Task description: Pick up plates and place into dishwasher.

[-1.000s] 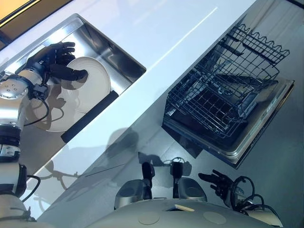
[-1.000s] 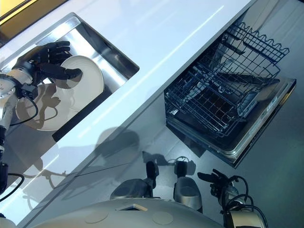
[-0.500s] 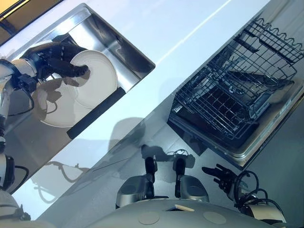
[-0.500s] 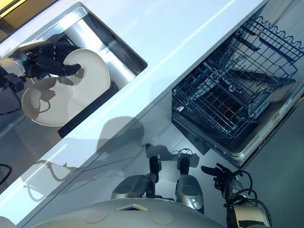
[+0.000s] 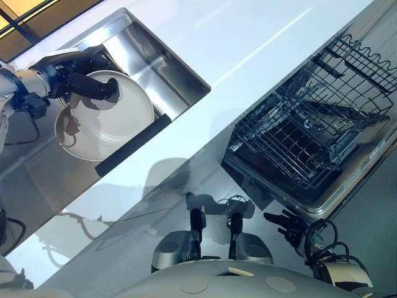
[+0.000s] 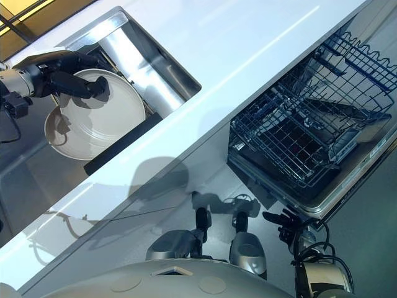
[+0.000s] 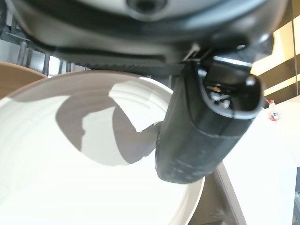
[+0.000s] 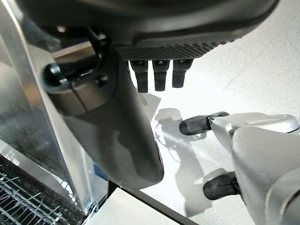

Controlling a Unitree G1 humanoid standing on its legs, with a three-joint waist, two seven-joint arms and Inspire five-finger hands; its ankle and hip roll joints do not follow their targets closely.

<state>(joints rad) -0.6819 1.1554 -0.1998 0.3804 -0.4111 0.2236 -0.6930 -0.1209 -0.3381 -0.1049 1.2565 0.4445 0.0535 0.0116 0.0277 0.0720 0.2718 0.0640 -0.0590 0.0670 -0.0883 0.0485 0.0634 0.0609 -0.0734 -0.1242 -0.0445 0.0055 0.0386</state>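
Observation:
A white plate hangs tilted over the steel sink, and a second white plate's rim shows under it. My left hand is shut on the upper plate's far rim, thumb pressed on its face and fingers behind it. The open dishwasher stands at the right, its wire rack pulled out over the door. Down by the floor at the lower right hangs my right hand, fingers loosely spread and holding nothing.
A white counter runs between the sink and the dishwasher. A black strip lines the sink's near edge. The rack's upright tines and raised far side stand above the door.
The whole view has shifted. My left hand has drawn the held plate a little away from the sink's right corner, so it covers more of the plate beneath. The right hand stays low.

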